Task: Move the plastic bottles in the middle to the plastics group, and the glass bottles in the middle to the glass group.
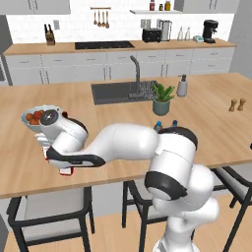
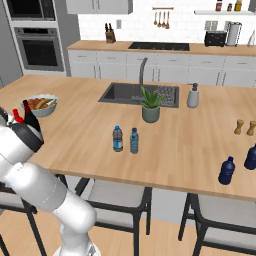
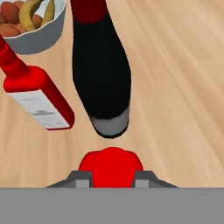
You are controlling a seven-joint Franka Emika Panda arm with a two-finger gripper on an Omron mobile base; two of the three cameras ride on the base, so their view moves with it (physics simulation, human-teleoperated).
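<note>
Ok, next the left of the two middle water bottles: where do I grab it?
Grip the left water bottle by its neck under the cap, coming straight down. It stands upright and its twin stands close on its right, so pinching front to back is probably safest.

From the hand camera I see just the cap of the red bottle [image 3: 111, 165] between the claw [image 3: 113, 180] fingers; its body is hidden. The wine bottle [image 3: 101, 65] and fruit bowl [image 3: 41, 37] are cut off at the top. In the left base view my arm covers the claw and most of both water bottles [image 1: 158, 126].
</note>
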